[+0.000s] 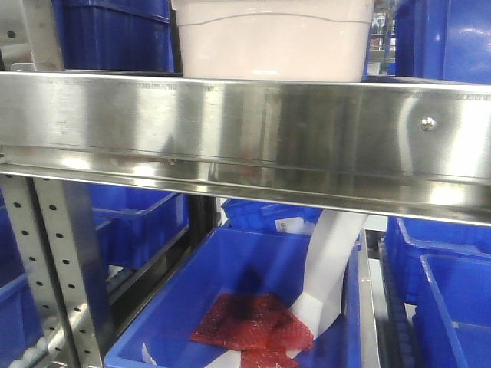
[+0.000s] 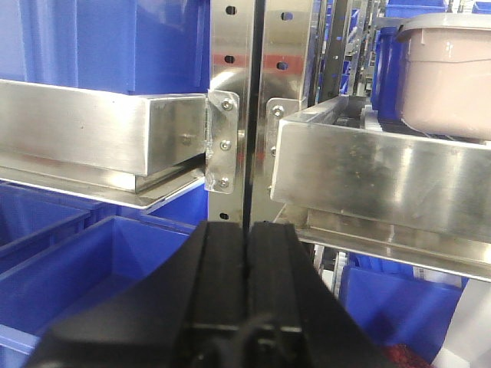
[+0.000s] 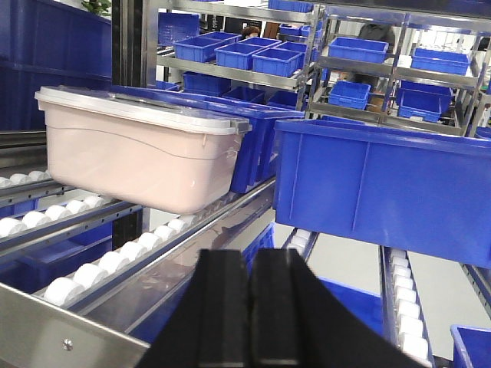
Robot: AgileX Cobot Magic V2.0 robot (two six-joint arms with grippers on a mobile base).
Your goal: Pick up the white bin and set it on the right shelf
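Steel racks packed with blue bins (image 3: 368, 180) all around, and the white bin (image 3: 134, 153) already sits on the right shelf (image 1: 245, 126), on its rollers. Left gripper (image 2: 247, 253) and right gripper (image 3: 249, 299) both closed, empty. Placement looks done.

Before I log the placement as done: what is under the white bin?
The white bin rests on white rollers of the steel shelf. The rollers directly beneath it are covered by the bin.
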